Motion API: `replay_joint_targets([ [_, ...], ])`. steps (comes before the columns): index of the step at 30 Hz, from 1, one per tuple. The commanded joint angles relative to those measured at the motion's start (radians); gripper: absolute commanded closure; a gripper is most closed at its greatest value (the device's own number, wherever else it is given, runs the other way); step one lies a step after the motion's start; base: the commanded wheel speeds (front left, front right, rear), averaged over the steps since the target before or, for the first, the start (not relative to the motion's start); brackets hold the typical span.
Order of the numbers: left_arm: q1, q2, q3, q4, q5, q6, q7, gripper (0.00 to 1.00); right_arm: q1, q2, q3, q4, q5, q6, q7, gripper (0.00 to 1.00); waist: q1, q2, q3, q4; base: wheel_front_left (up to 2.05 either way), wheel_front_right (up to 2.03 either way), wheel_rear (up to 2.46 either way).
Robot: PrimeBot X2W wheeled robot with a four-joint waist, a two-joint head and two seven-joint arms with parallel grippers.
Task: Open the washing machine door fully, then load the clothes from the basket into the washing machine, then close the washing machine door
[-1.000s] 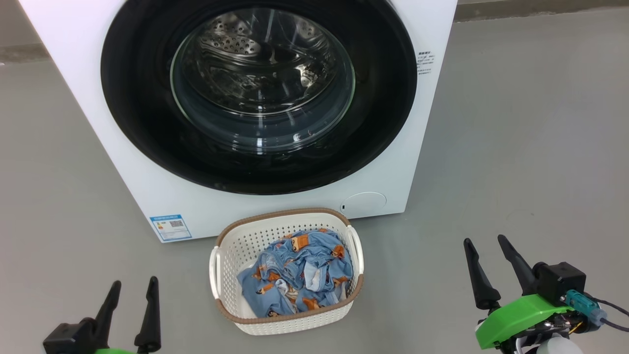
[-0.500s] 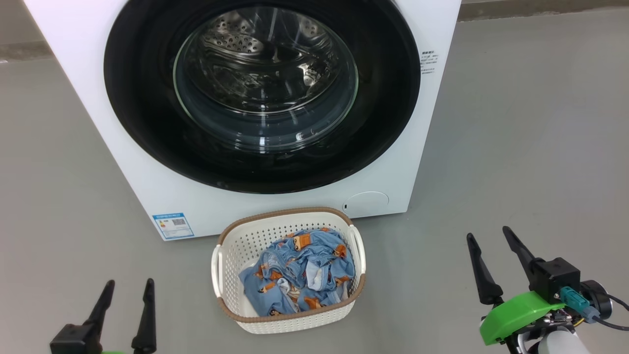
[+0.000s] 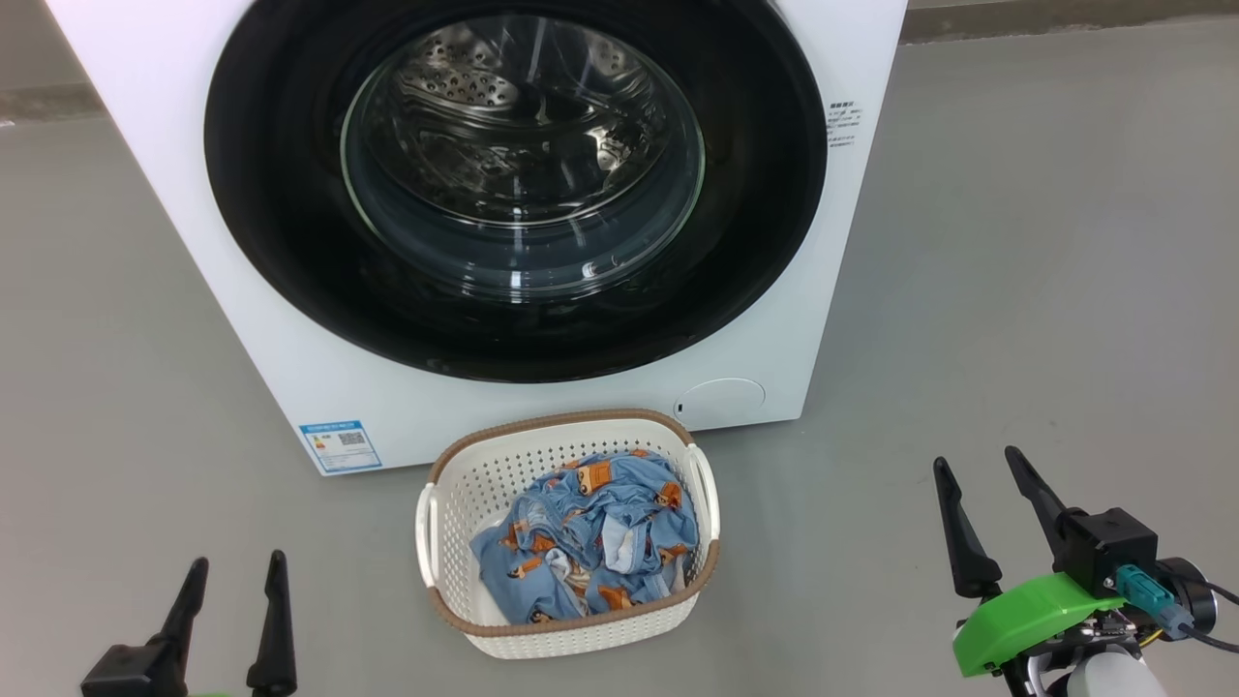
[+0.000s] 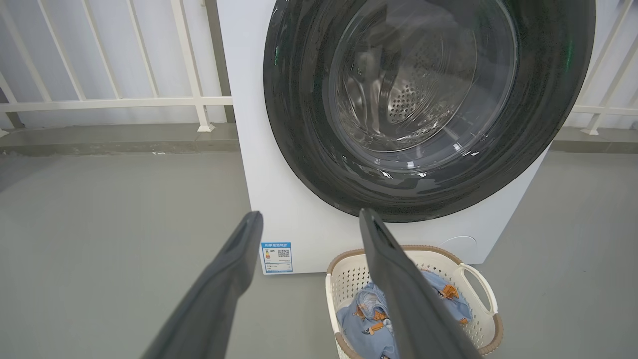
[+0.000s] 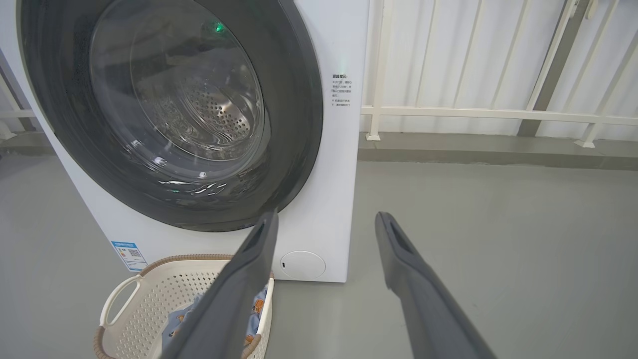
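So basically nothing's done yet, as far as I can tell. The washing machine door (image 3: pixel 513 184) is shut flat against the front of the washing machine (image 3: pixel 290 387), taking up the upper middle of the head view. You can see the steel drum (image 3: pixel 484 97) through the glass, and it looks empty to me. The basket (image 3: pixel 566 634) sits on the grey floor (image 3: pixel 1016 290) just in front of the machine, lower middle of the frame, with the clothes (image 3: pixel 590 542) all bunched up inside it. The left gripper (image 3: pixel 238 559) is down in the lower left corner and the right gripper (image 3: pixel 976 457) is in the lower right. Both have their fingers spread apart, are holding nothing, and are well clear of the door and the basket. So all 3 steps are left: swing the door fully open, move the clothes into the drum, shut the door. My guess is step 1 is the one in hand right now.
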Motion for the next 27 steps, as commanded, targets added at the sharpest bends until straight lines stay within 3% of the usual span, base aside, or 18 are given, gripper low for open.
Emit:
replay_joint_targets([
  [1,-0.047,0.014,0.037,-0.021,-0.001,0.0,-0.012,0.0,-0.039,0.001,0.019,-0.028,-0.009,0.002,-0.012,0.0,0.0,0.0,0.0,0.0,0.0,0.0,0.0],
  [27,-0.055,0.005,0.063,-0.018,0.013,-0.003,-0.012,0.0,-0.032,0.004,0.008,-0.041,0.015,0.002,-0.012,0.0,0.0,0.0,0.006,0.004,0.03,0.03,-0.06],
])
